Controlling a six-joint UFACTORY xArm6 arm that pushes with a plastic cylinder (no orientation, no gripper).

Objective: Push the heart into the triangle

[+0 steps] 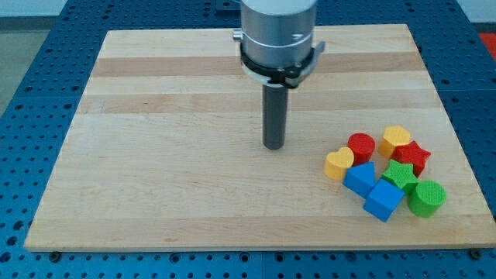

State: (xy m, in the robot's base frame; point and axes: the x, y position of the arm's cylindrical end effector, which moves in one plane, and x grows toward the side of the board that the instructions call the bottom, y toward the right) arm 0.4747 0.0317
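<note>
The yellow heart [339, 163] lay at the left edge of a cluster near the board's lower right, touching the blue triangle [360, 178] just below and right of it. A red cylinder [360, 146] sat close behind. My tip [273, 146] stood well apart to the view's left, holding nothing, being a bare rod on the wooden board [170, 155].

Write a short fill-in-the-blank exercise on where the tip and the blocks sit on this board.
1. My tip rests on the wooden board, to the view's ____ of the block cluster.
2. The block nearest my tip is the yellow ____.
3. The blue triangle lies just below and right of the heart, with the blue ____ beyond it.

Missing words: left; heart; cube
</note>
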